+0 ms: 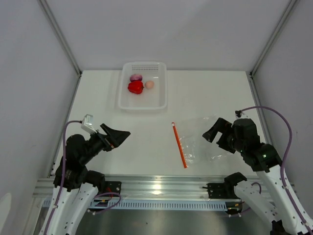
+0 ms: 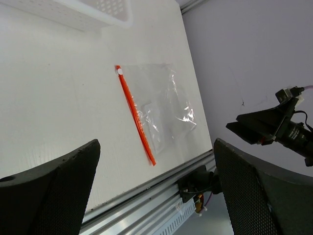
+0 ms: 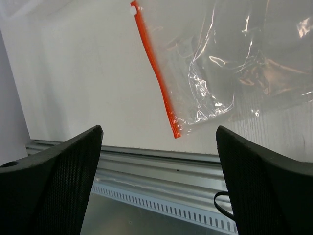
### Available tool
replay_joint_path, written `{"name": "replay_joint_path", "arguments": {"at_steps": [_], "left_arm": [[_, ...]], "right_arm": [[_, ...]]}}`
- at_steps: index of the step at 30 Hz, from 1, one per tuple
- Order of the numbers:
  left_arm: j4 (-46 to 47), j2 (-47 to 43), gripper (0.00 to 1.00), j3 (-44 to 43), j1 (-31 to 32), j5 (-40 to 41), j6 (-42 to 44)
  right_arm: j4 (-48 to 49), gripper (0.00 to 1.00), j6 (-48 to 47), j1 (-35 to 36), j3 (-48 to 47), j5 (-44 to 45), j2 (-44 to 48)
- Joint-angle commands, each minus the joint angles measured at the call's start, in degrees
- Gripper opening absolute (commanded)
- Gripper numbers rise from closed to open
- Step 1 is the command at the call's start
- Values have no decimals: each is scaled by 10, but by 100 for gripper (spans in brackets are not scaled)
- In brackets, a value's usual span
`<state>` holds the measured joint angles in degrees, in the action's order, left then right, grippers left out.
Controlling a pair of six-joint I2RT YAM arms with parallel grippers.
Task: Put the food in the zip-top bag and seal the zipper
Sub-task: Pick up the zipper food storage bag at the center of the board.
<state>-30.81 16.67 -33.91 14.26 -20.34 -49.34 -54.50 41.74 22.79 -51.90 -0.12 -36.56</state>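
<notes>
Table (image 1: 146,147) white, walls (image 1: 29,73) grey; left end effector (image 1: 120,138), right end effector (image 1: 212,139) wide, empty.

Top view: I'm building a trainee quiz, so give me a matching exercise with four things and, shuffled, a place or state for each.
Things:
1. peach ball
2. zipper
3. tray
4. left gripper

Places or states:
a. open, left of the bag
b. orange-red, along the bag's left edge
c. white, at the table's far edge
d. in the tray, right of the red piece

Pairs: 1-d, 2-b, 3-c, 4-a
</notes>
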Motion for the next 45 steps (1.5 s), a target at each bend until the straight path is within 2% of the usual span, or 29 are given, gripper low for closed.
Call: {"name": "replay_joint_path", "arguments": {"at_steps": [1,3,6,8,11,16,20,24,26,27,33,38,45], "left_arm": [[-8,9,100,-29,2,-6,19],[-8,8,99,-31,2,-1,19],[-7,11,99,-32,2,-1,15],[-8,13,100,-36,2,-2,18],[-6,18,99,-39,2,-13,24],[-6,9,100,-46,2,-16,29],[-4,7,100,-42,2,-22,31],[36,1,95,-20,2,-57,21],[43,-3,95,-16,2,-65,17],[44,-4,95,-14,2,-66,16],[49,-4,95,-11,2,-73,16],[58,-4,95,-8,2,-80,12],[59,-5,95,-5,2,-82,10]], "right_arm": [[21,99,-35,4,-10,-47,-54],[44,98,-43,26,-10,-46,-90],[64,98,-35,104,-19,1,-156],[58,98,-26,176,-54,85,-241],[51,97,-27,233,-106,170,-350],[71,90,-53,234,-157,226,-473],[86,82,-78,227,-209,236,-558],[82,75,-105,226,-255,251,-638],[86,72,-112,225,-264,252,-652],[89,65,-116,224,-271,247,-659],[92,45,-130,220,-285,231,-701],[105,39,-138,220,-284,222,-722],[120,39,-142,230,-280,212,-739]]}}
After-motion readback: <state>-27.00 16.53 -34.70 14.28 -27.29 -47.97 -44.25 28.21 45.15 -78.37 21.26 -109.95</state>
